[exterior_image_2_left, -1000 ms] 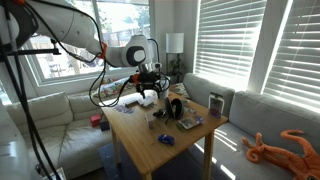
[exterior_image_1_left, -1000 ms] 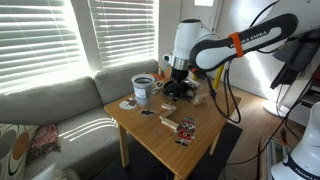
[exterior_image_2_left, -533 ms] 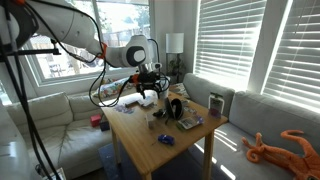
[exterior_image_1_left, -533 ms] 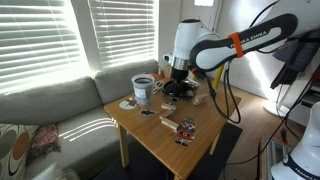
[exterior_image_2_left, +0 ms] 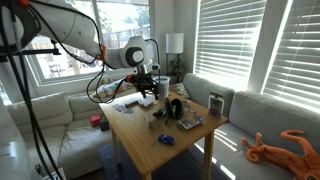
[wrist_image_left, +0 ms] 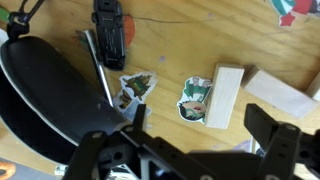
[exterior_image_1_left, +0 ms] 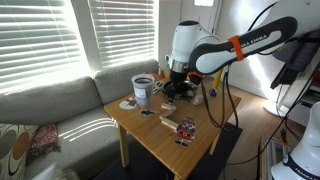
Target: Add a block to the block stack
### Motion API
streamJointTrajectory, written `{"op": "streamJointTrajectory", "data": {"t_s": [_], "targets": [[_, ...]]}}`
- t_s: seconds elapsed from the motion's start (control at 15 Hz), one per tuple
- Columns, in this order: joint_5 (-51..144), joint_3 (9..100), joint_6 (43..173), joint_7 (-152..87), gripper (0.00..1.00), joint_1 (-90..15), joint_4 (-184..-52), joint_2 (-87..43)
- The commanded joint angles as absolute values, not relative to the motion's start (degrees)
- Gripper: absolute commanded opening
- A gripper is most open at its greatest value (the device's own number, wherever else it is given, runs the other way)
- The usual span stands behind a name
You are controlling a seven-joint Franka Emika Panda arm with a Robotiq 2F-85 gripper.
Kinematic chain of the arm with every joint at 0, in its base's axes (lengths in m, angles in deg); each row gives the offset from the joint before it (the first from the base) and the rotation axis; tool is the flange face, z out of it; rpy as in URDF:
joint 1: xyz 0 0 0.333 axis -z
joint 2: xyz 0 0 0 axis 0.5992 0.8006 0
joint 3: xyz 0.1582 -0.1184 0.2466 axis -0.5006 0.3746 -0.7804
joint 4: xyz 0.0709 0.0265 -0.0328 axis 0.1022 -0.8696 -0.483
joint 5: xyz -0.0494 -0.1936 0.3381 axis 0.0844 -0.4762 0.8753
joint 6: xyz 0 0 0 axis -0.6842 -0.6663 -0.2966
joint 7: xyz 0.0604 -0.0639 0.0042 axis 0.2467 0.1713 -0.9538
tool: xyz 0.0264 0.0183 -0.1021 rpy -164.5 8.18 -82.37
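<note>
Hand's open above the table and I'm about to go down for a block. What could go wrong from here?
1. The pale wooden block lies close beside a small patterned card and a second pale block. The open hand could pinch or shove a neighbour as well.
2. The round black case sits near one finger, so a straight descent may clip its rim.

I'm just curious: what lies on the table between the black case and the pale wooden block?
Two patterned cards, in the wrist view: one near the black case, another beside the pale wooden block.
</note>
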State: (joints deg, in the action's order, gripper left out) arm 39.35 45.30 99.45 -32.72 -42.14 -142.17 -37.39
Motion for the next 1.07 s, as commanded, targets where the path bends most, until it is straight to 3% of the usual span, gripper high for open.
{"op": "streamJointTrajectory", "data": {"t_s": [0.0,0.07,0.27,0.4,0.47,0.8,0.87,0.93,1.0], "targets": [[39.40,44.53,99.24,-26.08,0.98,-43.15,-141.73,-36.32],[40.87,44.45,99.60,-26.84,0.95,-43.09,-141.77,-35.75],[43.75,44.59,99.38,-30.12,1.00,-42.81,-140.93,-33.63],[45.30,44.72,99.76,-31.48,0.95,-42.64,-140.70,-32.49],[45.90,44.73,99.76,-31.77,0.79,-42.64,-140.54,-31.97],[47.22,44.75,102.59,-31.63,0.47,-42.77,-139.83,-31.75],[47.19,44.82,102.63,-31.54,0.54,-42.73,-139.67,-32.06],[47.09,44.88,102.58,-31.33,0.74,-42.71,-139.51,-32.31],[47.00,44.98,102.46,-31.11,0.80,-42.65,-139.39,-32.68]]}}
